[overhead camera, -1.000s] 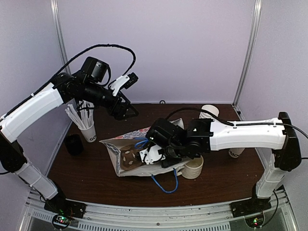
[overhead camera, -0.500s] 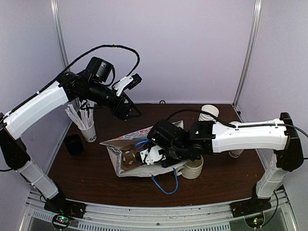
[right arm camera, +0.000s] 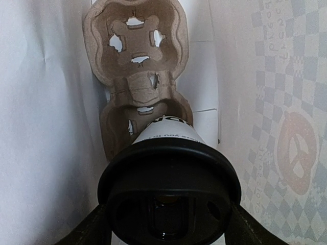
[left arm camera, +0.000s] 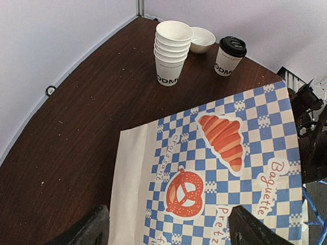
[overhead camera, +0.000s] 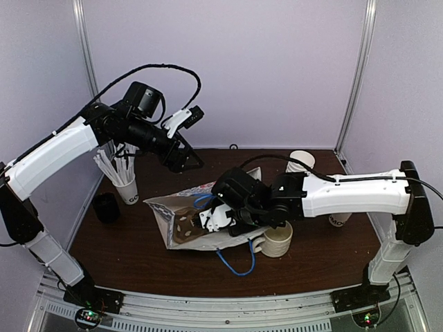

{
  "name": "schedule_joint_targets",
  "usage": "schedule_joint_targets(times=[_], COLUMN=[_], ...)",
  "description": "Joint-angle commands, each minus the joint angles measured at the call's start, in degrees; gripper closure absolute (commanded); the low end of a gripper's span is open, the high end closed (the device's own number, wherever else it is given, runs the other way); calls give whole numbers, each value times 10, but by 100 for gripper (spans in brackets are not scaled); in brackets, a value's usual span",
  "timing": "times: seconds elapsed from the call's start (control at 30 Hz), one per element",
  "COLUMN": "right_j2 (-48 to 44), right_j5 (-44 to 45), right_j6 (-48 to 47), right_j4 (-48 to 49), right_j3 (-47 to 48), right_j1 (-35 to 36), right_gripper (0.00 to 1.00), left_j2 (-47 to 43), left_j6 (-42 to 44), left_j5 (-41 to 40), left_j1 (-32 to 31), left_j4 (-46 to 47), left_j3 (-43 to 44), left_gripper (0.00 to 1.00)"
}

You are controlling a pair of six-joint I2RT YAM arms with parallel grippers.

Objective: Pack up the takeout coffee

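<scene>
My right gripper [right arm camera: 166, 227] is shut on a takeout coffee cup [right arm camera: 166, 133] with a black lid [right arm camera: 168, 191]. It holds the cup inside the lying paper bag [overhead camera: 181, 202], its base at the near pocket of a brown cardboard carrier [right arm camera: 135, 56]. In the top view the right gripper [overhead camera: 212, 220] is in the bag's mouth. The second lidded cup [left arm camera: 228, 54] stands at the back right, beyond the bag [left arm camera: 219, 153]. My left gripper [left arm camera: 166, 232] is open and empty, high above the bag [overhead camera: 188, 142].
A stack of lidless paper cups [left arm camera: 171, 51] and a small white bowl [left arm camera: 203, 39] stand by the second cup. A ceramic mug [overhead camera: 278, 240] sits next to the bag. A cup of straws [overhead camera: 126, 185] and a black object [overhead camera: 106, 206] are at the left.
My right gripper has moved the cup slightly toward the back, and the mug's handle now shows. My left arm shifted a little, then held still.
</scene>
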Motion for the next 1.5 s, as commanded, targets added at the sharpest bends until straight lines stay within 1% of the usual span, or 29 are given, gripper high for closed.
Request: schedule_joint_targets(times=[0.0, 0.27, 0.63, 0.9, 1.13, 1.33, 1.47], right_j2=[12, 24, 47, 93, 142, 189, 218], right_j5=[-10, -29, -70, -132, -182, -219, -260], right_j6=[1, 2, 25, 56, 85, 102, 110], right_j4=[20, 27, -3, -100, -201, -286, -342], right_j3=[-1, 5, 30, 106, 194, 273, 333], right_j1=[-10, -19, -38, -60, -78, -89, -92], right_gripper=[41, 41, 40, 40, 41, 41, 41], left_j2=[-7, -12, -15, -25, -42, -69, -90], left_j6=[-2, 0, 1, 2, 4, -2, -4], left_j5=[8, 5, 2, -6, -27, -65, -75], left_j1=[4, 4, 4, 4, 6, 25, 37], left_j4=[12, 14, 14, 11, 3, 1, 2], left_j3=[6, -4, -9, -17, -25, -33, -45], left_gripper=[16, 16, 16, 16, 16, 16, 15])
